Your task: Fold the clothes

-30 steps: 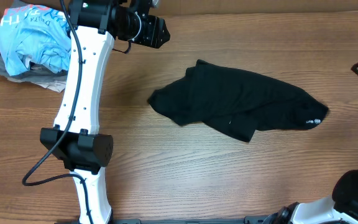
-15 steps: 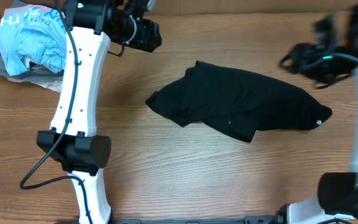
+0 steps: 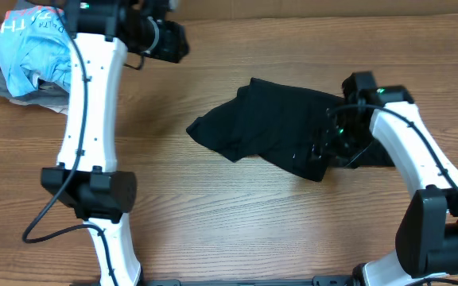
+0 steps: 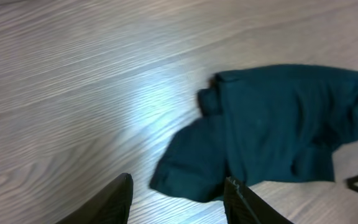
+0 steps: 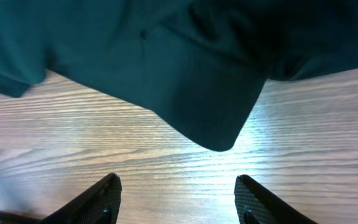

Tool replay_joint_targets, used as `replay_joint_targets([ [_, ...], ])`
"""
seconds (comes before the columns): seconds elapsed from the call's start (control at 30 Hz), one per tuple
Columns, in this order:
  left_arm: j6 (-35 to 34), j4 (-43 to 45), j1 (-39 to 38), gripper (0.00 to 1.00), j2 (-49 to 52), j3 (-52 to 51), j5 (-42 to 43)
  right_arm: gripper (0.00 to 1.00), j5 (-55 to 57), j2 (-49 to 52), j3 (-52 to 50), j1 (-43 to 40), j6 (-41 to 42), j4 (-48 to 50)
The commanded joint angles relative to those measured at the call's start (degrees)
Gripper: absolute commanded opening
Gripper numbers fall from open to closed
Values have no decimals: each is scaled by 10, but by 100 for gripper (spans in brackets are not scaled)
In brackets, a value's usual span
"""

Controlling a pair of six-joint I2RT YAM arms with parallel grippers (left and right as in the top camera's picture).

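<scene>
**Right claw poised over the garment's near edge**

The black garment [image 3: 277, 119] is heaped loosely on the table [image 3: 213, 230], from the middle towards the right side. Its long axis is laid across the table, left to right, with the right end a little nearer the robot.

The right claw [image 5: 179, 200] is hung low over that right-hand part, above the near edge. In the right wrist view a blunt corner of cloth is seen pointing towards the gap between the jaws, with bare wood under the fingers [image 5: 98, 199]. The jaws are spread wide, and nothing is gripped or touched by them as far as can be told.

The left claw [image 4: 179, 202] is raised near the far left, well apart from the garment, which lies nearer the robot than it and to its right. Its jaws are parted to a middling width and are empty. A blue shirt [image 3: 34, 48] is piled in the far left corner.

The right arm is judged the nearer of the 2, so the first pinch is likely to be made at that near corner.
</scene>
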Motion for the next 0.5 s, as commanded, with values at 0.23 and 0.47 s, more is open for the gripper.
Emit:
replay_joint_targets([
  [0.23,17,52,-97,51,95,1,2,57,15,-9,-128,14,79,113],
  [0.47,30,72,-120,53,160,1,-1,49,32,-9,-166,14,86,200],
])
